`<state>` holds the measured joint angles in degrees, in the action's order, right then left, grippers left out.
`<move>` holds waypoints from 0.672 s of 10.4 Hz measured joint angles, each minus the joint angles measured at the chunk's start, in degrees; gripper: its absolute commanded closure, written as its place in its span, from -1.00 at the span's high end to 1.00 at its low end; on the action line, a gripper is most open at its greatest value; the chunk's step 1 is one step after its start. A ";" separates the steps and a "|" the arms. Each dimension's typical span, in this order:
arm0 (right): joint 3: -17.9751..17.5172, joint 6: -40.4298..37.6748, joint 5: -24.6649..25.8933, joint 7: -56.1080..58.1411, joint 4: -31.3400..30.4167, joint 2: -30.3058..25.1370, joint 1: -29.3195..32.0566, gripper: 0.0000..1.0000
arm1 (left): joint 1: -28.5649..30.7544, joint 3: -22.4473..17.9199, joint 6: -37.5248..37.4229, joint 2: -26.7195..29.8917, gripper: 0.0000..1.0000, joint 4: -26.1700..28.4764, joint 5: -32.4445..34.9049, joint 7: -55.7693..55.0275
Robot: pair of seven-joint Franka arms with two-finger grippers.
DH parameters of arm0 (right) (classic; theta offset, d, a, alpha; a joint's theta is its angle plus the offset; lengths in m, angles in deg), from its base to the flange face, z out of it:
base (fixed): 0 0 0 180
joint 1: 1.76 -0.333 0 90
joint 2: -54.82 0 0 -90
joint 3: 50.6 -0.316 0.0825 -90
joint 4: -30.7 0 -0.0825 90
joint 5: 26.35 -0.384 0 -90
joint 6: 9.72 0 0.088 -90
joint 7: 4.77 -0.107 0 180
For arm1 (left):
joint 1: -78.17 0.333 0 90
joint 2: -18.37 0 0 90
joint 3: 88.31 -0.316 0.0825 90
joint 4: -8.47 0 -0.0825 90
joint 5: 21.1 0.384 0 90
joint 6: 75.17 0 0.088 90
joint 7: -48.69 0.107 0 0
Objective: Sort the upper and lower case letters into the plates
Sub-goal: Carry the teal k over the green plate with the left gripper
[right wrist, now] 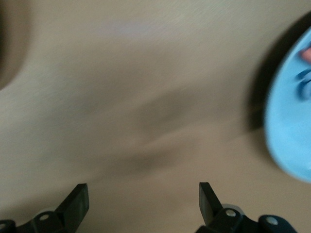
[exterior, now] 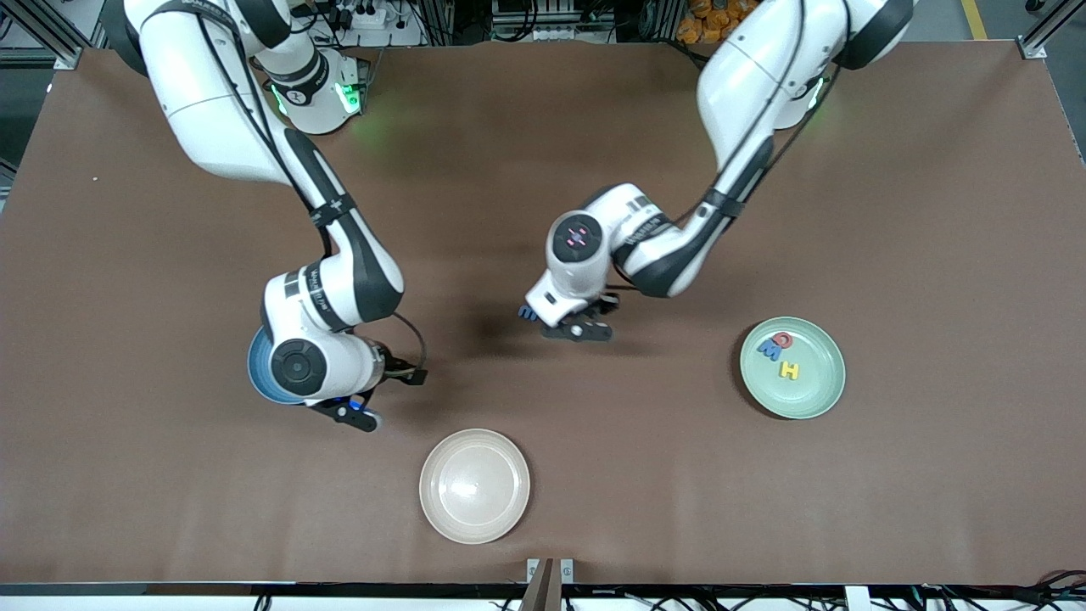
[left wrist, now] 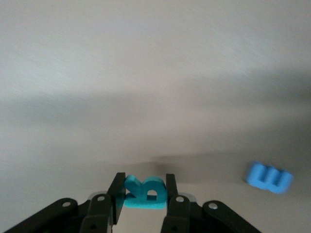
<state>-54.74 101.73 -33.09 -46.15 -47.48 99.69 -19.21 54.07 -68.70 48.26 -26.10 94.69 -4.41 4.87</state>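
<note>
At frame center, the left hand [exterior: 575, 329] clamps a teal letter [left wrist: 143, 193], its length spanning finger to finger; a blue letter [exterior: 529, 312] lies flat just beside. Lower left, right hand [exterior: 361, 416] spread wide, empty, beside the blue plate [exterior: 259, 373].

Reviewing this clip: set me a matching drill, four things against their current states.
1. left pincer
2. right pincer
3. mint green plate
4. cream plate

a. holds three letters
b. open, nothing between its fingers
c. holds no letters
d. shut on a teal letter

Pairs: 1-d, 2-b, 3-a, 4-c
</note>
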 measured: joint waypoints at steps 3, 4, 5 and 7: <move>-0.24 2.49 -1.97 -7.89 0.01 -0.03 -3.76 1.00 | 11.17 3.45 -3.60 2.33 -0.97 -0.18 -0.08 9.19; -0.36 3.44 -2.06 -10.75 -0.01 -0.01 -5.71 1.00 | 14.84 4.05 -4.81 3.14 -1.00 -0.18 -0.09 13.05; -0.39 5.19 -2.08 -13.95 -0.09 0.06 -8.17 1.00 | 17.99 4.22 -5.23 3.58 -1.00 -0.16 -0.09 16.81; -0.33 7.22 -2.08 -20.04 -0.27 0.12 -12.83 1.00 | 23.74 4.33 -5.82 4.17 -1.00 -0.15 -0.10 24.57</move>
<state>-55.08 108.95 -35.18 -66.19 -47.75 99.81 -32.03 77.81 -64.37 42.44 -21.93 94.54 -4.51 29.44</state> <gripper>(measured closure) 0.000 0.621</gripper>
